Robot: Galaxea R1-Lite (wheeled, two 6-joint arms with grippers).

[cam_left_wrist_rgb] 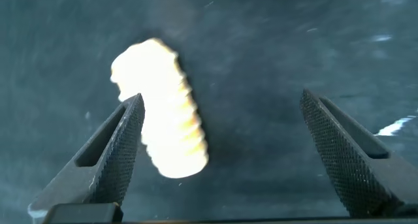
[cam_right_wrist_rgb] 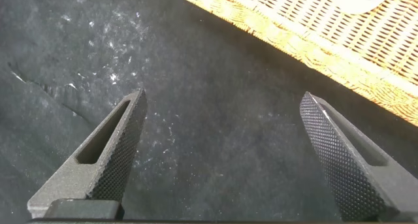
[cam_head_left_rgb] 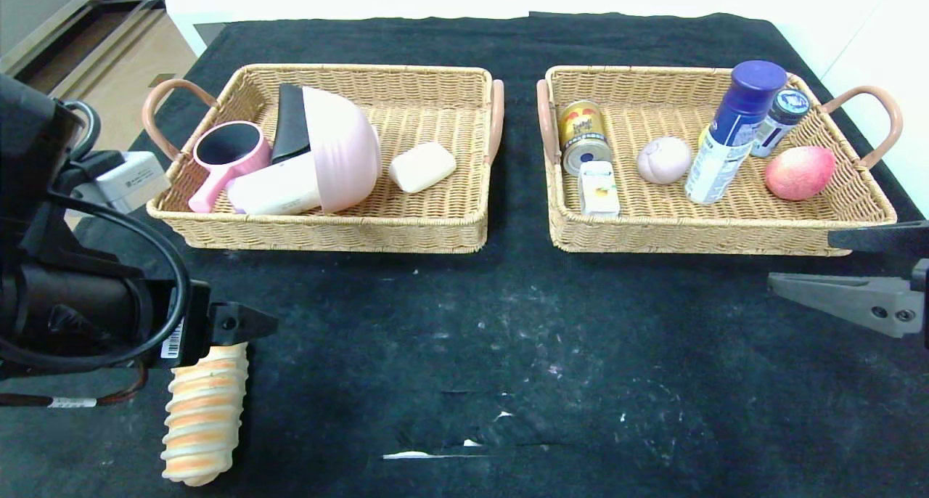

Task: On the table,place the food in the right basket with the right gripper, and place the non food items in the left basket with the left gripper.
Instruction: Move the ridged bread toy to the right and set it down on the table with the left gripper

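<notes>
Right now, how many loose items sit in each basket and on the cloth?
Left basket: 5 (cup, black item, bowl, tube, soap)
Right basket: 7 (yellow item, can, pack, bun, spray, jar, apple)
Cloth: 1 (roll)
Total: 13

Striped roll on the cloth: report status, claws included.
Left claw open, above the striped roll, not gripping. Right claw open, empty, over bare cloth before the right basket. Roll lies outside both baskets; nothing blocking.
</notes>
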